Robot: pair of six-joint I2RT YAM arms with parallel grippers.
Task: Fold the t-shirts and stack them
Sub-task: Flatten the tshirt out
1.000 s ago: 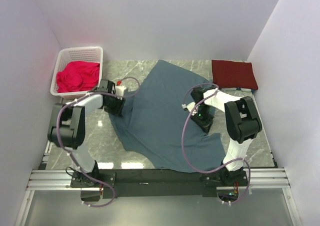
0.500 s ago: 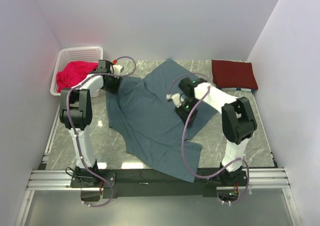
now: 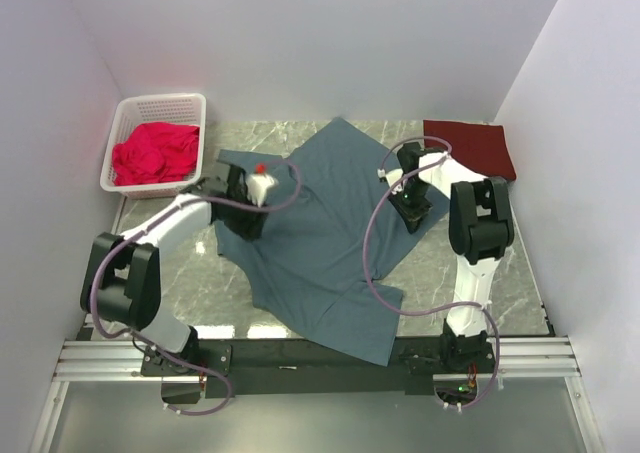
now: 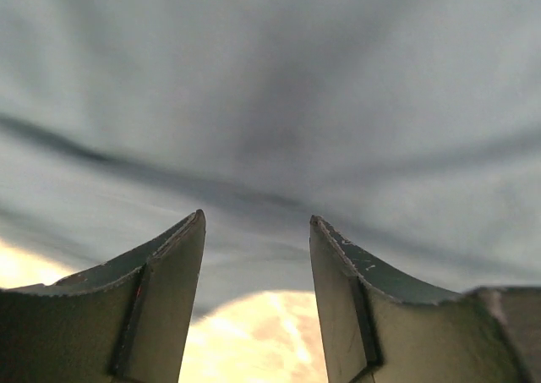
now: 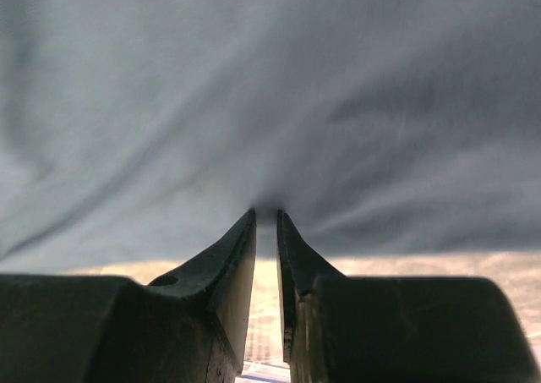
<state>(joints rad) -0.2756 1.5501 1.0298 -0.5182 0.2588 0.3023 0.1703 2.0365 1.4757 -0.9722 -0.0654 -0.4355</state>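
Observation:
The slate blue-grey t-shirt (image 3: 320,228) lies spread and rumpled across the middle of the table. The dark maroon t-shirt (image 3: 468,148) lies folded at the back right. My left gripper (image 3: 243,216) hovers over the blue-grey shirt's left part; in the left wrist view it (image 4: 256,218) is open, with cloth ahead and nothing between the fingers. My right gripper (image 3: 413,211) is at the shirt's right edge, next to the maroon one. In the right wrist view it (image 5: 266,214) is shut, with the blue-grey cloth (image 5: 279,104) puckering into its tips.
A white slatted basket (image 3: 160,100) holding bright red cloth (image 3: 155,151) stands at the back left. White walls close in on three sides. Bare marble tabletop (image 3: 180,273) shows at the front left and front right.
The shirt was dragged toward the back left. The left gripper has since come off its back-left corner and moved nearer over the cloth. The right gripper moved right to the shirt's edge.

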